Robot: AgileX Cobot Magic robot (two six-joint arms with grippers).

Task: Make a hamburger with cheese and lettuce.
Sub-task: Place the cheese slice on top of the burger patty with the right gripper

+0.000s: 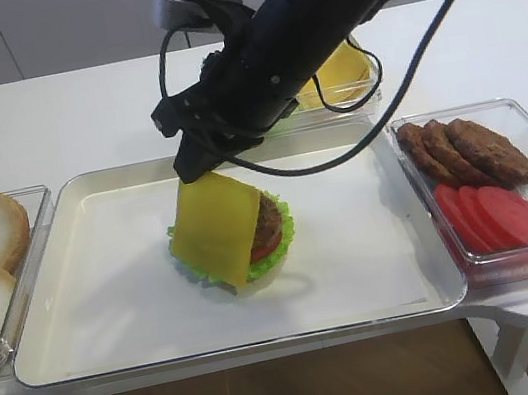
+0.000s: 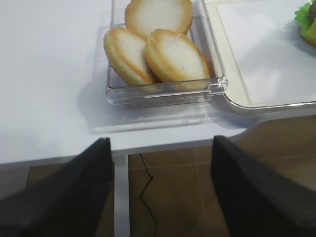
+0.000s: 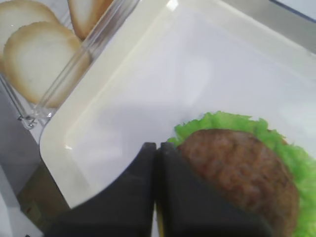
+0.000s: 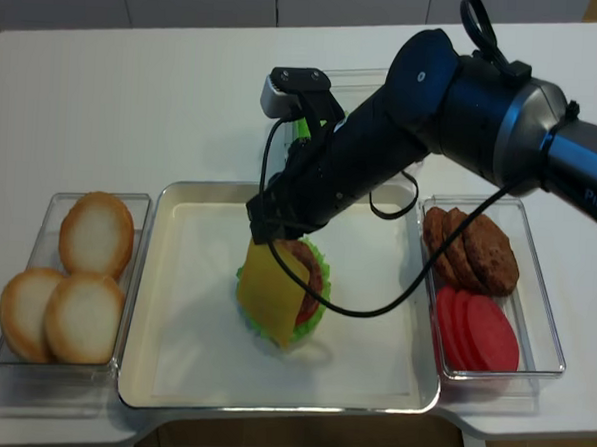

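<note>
- The white table carries a cream tray.
- The hamburger sits near the tray's middle.
- The cheese hangs tilted against the hamburger's left side.
- The right hand is clamped on the cheese's top edge.
- The left hand is spread wide, holding nothing.

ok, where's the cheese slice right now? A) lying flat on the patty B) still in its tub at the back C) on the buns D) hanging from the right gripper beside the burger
D: the right gripper is shut on the top edge of the cheese slice, which hangs at a tilt in front of the hamburger on the tray, not yet laid flat on the patty.
</note>
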